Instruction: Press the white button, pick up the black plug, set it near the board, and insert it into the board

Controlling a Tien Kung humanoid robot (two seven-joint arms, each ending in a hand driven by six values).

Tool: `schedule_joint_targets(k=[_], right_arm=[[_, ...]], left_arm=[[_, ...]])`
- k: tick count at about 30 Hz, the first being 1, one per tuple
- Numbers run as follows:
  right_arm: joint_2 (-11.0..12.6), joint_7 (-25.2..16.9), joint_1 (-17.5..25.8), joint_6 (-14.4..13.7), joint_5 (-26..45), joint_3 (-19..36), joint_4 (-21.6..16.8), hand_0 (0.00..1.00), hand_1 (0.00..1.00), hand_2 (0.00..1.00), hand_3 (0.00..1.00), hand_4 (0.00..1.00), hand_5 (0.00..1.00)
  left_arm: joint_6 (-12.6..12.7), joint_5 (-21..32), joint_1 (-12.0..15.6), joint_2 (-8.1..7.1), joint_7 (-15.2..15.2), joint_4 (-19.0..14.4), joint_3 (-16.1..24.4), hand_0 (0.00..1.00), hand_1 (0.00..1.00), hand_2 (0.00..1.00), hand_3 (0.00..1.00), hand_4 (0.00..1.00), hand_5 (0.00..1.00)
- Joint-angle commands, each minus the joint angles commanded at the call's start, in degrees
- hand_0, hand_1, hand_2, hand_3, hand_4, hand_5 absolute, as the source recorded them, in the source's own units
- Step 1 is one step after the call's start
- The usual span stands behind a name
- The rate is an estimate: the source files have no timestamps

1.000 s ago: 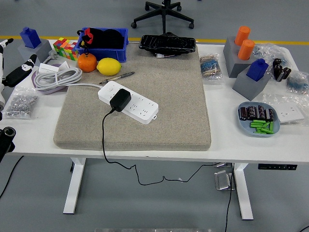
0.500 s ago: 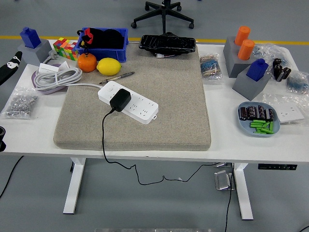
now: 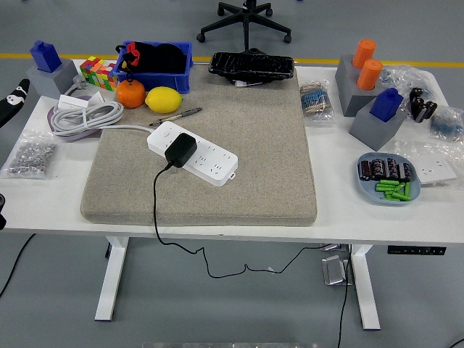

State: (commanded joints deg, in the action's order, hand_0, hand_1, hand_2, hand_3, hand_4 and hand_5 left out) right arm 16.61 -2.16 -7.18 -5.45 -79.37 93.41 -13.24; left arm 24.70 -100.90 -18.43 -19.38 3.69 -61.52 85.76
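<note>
The black plug [image 3: 180, 149], a boxy adapter, sits plugged into the white rectangular power strip [image 3: 193, 152], which lies at a slant on the grey-beige felt mat [image 3: 239, 145] covering the middle of the white table [image 3: 341, 206]. One black cord [image 3: 155, 203] runs from the plug across the mat and hangs over the table's near edge. One thick white cable [image 3: 85, 116] lies coiled to the left of the mat. Behind the strip rest one yellow lemon [image 3: 164, 99], one orange fruit [image 3: 130, 94] and one pen [image 3: 176, 115]. At the far left edge, a black-and-white part of the robot's left hand [image 3: 9, 104] just shows; too little is in view to tell whether its fingers are spread or curled. On the right stand two orange cylinders [image 3: 366, 63] in one grey block [image 3: 349, 87].
</note>
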Motion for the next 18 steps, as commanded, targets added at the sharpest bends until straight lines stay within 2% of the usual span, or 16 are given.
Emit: schedule_joint_targets(k=[18], right_arm=[[-0.1,0.0,0.2,0.1,-0.4,1.4,0.2,0.683,0.591,0.585,0.575,0.624,0.311]], left_arm=[[-0.3,-0.6,0.6,0.27,-0.6,-0.6,1.2,0.988,0.953,0.904,0.861,0.812,0.65]])
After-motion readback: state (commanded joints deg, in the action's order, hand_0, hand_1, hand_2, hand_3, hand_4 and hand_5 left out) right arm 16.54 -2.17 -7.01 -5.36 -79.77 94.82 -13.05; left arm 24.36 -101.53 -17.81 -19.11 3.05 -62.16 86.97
